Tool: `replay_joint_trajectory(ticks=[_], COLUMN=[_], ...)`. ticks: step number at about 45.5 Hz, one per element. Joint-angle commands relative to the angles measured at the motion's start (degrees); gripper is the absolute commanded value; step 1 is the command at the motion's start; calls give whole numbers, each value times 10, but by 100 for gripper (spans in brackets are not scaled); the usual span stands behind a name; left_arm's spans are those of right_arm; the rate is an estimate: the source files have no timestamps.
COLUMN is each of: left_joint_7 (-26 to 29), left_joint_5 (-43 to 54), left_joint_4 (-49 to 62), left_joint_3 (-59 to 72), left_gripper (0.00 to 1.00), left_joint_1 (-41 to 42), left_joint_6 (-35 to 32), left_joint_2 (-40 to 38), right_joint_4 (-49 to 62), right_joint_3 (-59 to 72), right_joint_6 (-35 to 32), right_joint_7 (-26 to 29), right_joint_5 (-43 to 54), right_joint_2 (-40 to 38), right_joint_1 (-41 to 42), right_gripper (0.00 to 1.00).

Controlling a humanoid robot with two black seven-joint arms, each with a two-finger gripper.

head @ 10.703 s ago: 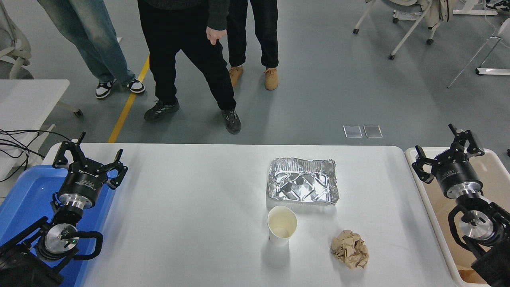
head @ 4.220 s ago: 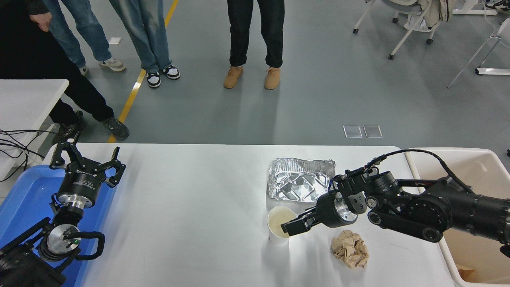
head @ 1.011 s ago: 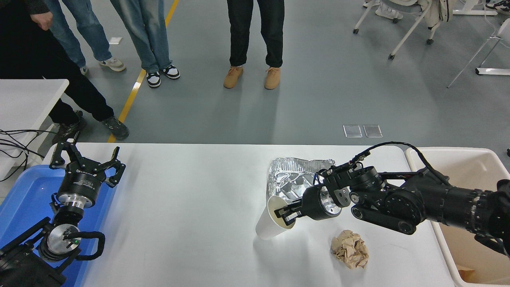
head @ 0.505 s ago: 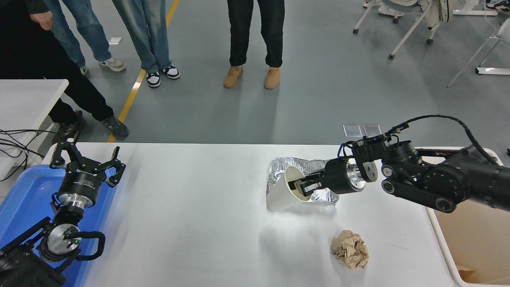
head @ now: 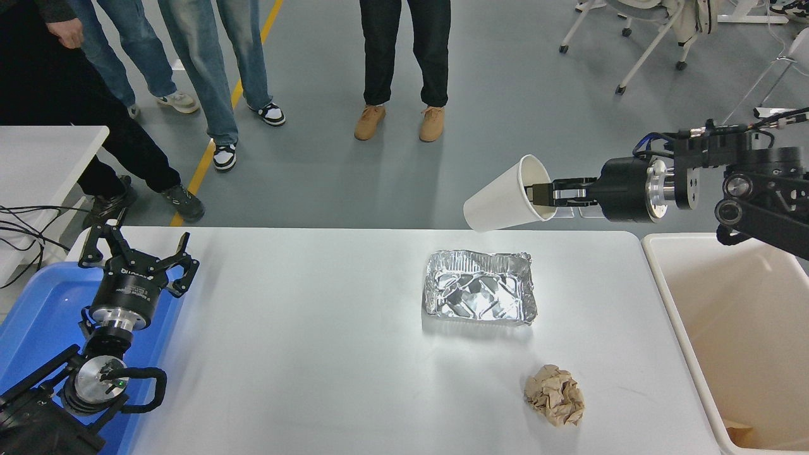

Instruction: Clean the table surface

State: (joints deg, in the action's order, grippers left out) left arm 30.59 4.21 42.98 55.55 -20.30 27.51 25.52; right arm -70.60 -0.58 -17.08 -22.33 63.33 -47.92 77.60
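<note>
The table surface (head: 303, 328) is a wide white rectangular top with rounded far corners and a smooth matte finish; it fills the lower centre of the head view. On its right half sits a rectangular aluminium foil tray (head: 478, 287), shiny, thin-walled, with a crimped rim and a creased floor. Nearer the camera and slightly to the right lies a crumpled brown paper ball (head: 555, 395), irregular and deeply folded, well apart from the tray.

Above the far right edge of the table, the right gripper (head: 545, 194) is closed on the rim of a white paper cup (head: 505, 203). The cup is a smooth tapered cone, held clear of the table and tipped on its side, mouth toward the gripper and base pointing left.

A beige plastic bin (head: 670, 297) with rounded walls stands against the table's right edge. A blue plastic bin (head: 38, 303) stands at the left edge; the left gripper (head: 136, 249) hangs over it with its fingers spread apart.

Several people stand on the grey floor beyond the table.
</note>
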Motion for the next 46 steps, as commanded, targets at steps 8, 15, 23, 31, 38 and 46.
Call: replay_joint_trajectory(ticks=[8,15,23,31,38,46], left_joint_7=[0,0,0,0,0,0], left_joint_5=[0,0,0,0,0,0], left_joint_4=[0,0,0,0,0,0], left_joint_3=[0,0,0,0,0,0], left_gripper=[99,99,99,99,99,99], left_joint_1=[0,0,0,0,0,0], left_joint_6=[0,0,0,0,0,0], left_joint_2=[1,1,0,0,1,0], right_joint_4=[2,16,35,72,99,144], right_joint_3=[-21,-22,-26,-16,-12,-13], right_joint_6=[-4,-1,10,9,9,10], right_joint_7=[-16,-19,-41,-74,-92,-109], right_joint_5=[-54,-55,-55,-47,-42,-27], right_joint_2=[-92,-107,-123,-136,-137,-147], right_joint_1=[-11,-32,-67,-77,-97,-125], right_gripper=[0,0,0,0,0,0])
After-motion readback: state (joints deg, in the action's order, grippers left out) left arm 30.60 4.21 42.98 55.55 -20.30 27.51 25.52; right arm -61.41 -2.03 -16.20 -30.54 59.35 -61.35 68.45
